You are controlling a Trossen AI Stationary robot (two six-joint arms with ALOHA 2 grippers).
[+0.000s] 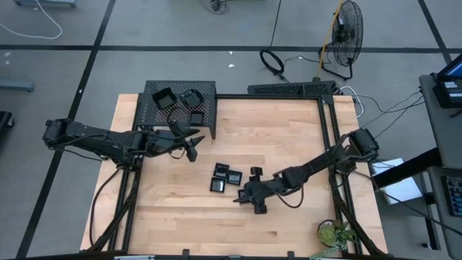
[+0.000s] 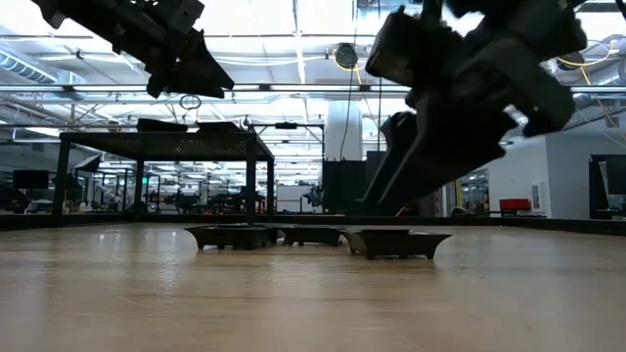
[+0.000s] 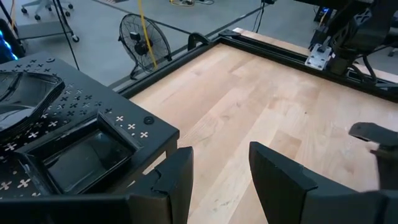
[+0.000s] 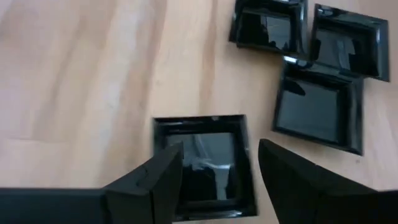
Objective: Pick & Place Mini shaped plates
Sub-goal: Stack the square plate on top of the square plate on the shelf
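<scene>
Four small glossy black square plates [image 4: 205,163], likely slippery, best gripped by opposite rims, await the part-open right gripper [image 4: 217,171].

Bright overhead ceiling light; glare on glossy plates [image 4: 205,165]; soft shadows

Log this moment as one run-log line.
left gripper: open, empty, beside rack | right gripper: open over square plate | plates on rack

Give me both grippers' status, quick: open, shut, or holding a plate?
Left gripper: jaws open, empty, beside the black rack.
Right gripper: jaws open, empty, over a square plate on the table.
</scene>
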